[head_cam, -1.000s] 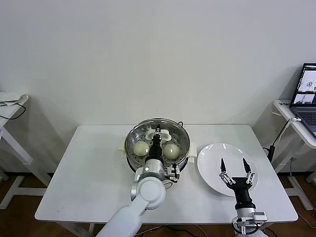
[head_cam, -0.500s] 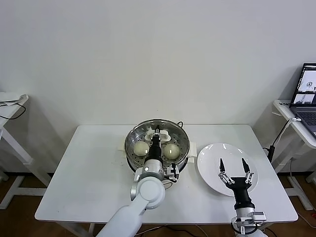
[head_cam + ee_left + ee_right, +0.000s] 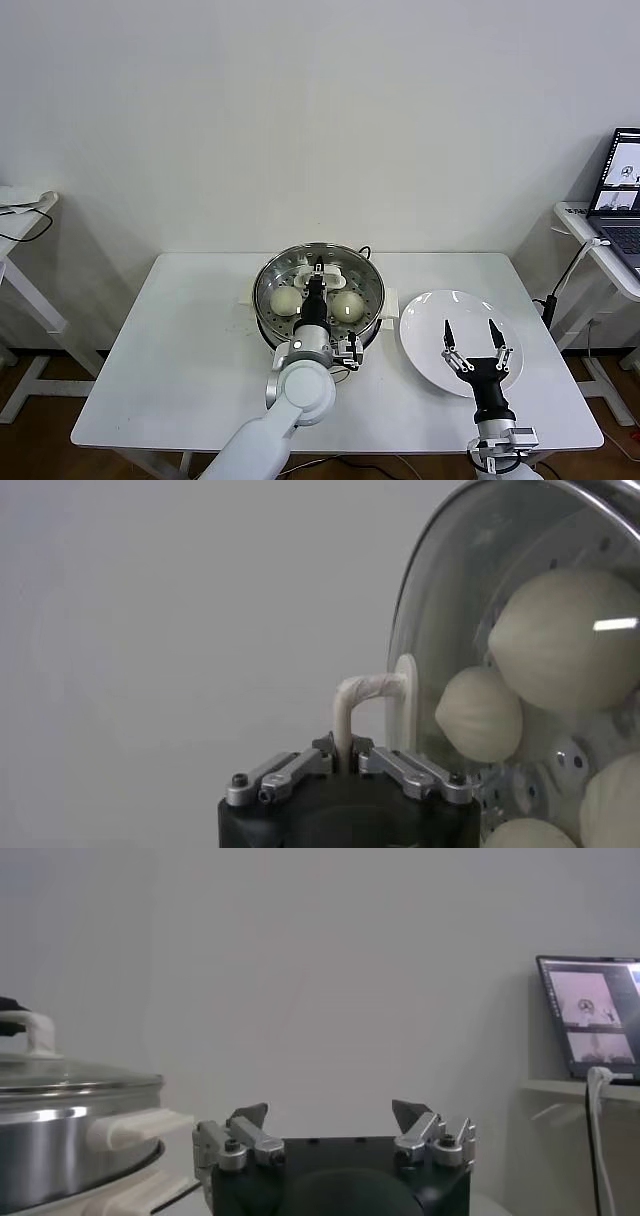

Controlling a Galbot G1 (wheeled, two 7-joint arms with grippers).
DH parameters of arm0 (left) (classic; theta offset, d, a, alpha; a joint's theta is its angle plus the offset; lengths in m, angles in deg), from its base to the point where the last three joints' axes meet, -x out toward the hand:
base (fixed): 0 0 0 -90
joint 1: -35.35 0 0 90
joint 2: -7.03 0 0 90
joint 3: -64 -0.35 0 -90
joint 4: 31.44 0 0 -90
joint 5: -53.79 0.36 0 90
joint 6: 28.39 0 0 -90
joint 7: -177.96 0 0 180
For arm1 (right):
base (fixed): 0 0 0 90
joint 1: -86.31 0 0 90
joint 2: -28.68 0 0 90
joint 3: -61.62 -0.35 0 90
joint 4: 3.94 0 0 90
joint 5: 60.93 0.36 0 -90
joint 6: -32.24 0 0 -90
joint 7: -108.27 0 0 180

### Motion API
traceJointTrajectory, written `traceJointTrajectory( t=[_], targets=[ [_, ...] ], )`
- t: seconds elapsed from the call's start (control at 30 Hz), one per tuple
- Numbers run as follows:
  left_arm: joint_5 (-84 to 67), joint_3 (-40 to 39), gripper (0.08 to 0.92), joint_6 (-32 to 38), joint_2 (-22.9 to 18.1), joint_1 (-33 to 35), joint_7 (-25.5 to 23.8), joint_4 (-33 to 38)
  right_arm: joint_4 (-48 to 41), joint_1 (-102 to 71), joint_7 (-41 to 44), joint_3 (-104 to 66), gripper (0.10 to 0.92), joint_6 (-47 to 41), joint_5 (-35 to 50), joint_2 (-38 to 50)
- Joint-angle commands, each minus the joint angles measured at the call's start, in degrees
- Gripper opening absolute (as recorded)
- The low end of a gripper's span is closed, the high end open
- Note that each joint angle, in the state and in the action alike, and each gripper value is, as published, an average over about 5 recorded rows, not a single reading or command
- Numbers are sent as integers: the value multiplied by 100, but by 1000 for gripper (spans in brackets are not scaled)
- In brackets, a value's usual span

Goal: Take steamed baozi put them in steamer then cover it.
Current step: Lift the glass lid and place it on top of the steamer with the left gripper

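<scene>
Cream-white steamed baozi (image 3: 287, 300) sit on the perforated tray inside the round stainless-steel steamer (image 3: 268, 322), which stands on its cream-white base near the tabletop's far edge, about midway along it. A clear glass lid (image 3: 440, 590) with a cream handle (image 3: 350, 702) rests on the pot.

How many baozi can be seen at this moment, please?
4, all under the glass lid in the steamer: one large, one near the handle, two at the frame edge. None on the plate.
</scene>
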Motion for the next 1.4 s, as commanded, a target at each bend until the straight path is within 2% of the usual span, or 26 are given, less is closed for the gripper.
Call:
traceJointTrajectory(
  t=[0.03,0.5,0.6,1.17,1.3,1.4],
  targets=[
    [-11,23,190,27,1,-11,20,-29,9,5,3,19,823,-4,-13,-2],
    [-16,46,207,158,66,93,52,185,-4,21,12,20,823,-7,-22,27],
    [-41,14,273,136,179,188,49,401,-23,33,15,22,823,-4,-18,42],
    [-381,175,763,53,993,1109,70,1909,-45,74,20,66,823,17,-18,97],
    [-748,505,816,131,1181,1448,299,2556,-57,58,20,76,823,32,-21,109],
    [-1418,1024,822,361,1285,1835,751,3030,-30,39,14,71,823,25,-19,134]
  ],
)
